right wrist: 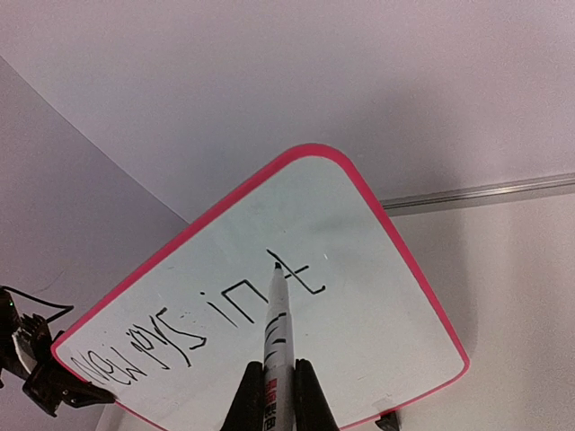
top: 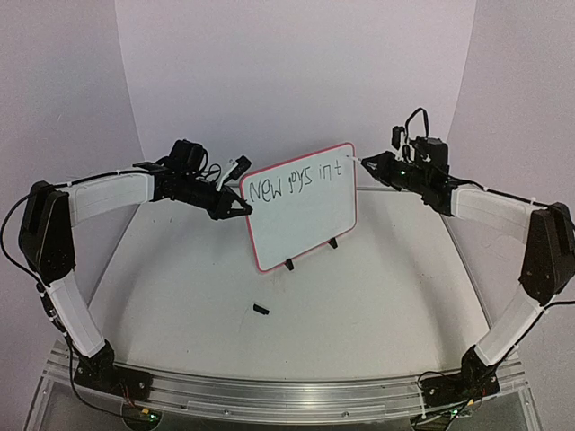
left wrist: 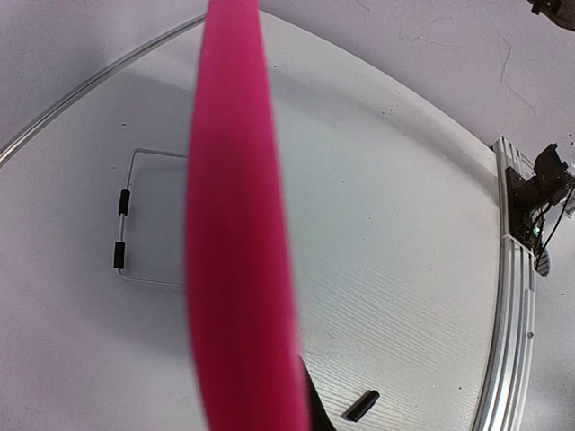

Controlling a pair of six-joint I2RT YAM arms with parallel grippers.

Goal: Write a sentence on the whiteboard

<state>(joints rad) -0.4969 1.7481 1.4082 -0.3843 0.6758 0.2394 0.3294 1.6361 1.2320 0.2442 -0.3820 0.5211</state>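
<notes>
Standing near the middle of the white table (top: 386, 296), propped on small black feet (top: 289, 264) with its written face toward the near edge: the whiteboard (top: 305, 229). Looks light, thin and stiff, with a slick face; would likely skid or tip backward under a pen's push unless braced. Best taken by the red-pink frame, never the face, to spare the ink. Braced just so now by the left hand (top: 243, 207), closed on the frame's left edge. Clamped tight in the right hand (right wrist: 276, 366): the marker (right wrist: 277, 314), slim and smooth, apt to slip if pressed hard; tip at the top of the "t", touching or just off, cannot tell. Lying flat on the board's far side: a thin wire frame (left wrist: 123, 202) with two black sleeves. Reading "New pys int" in one uneven row, plainly unfinished: the sentence (top: 296, 185). Resting in front, well apart from the feet, probably no obstacle to writing: a small black piece (top: 261, 311), perhaps the cap.
</notes>
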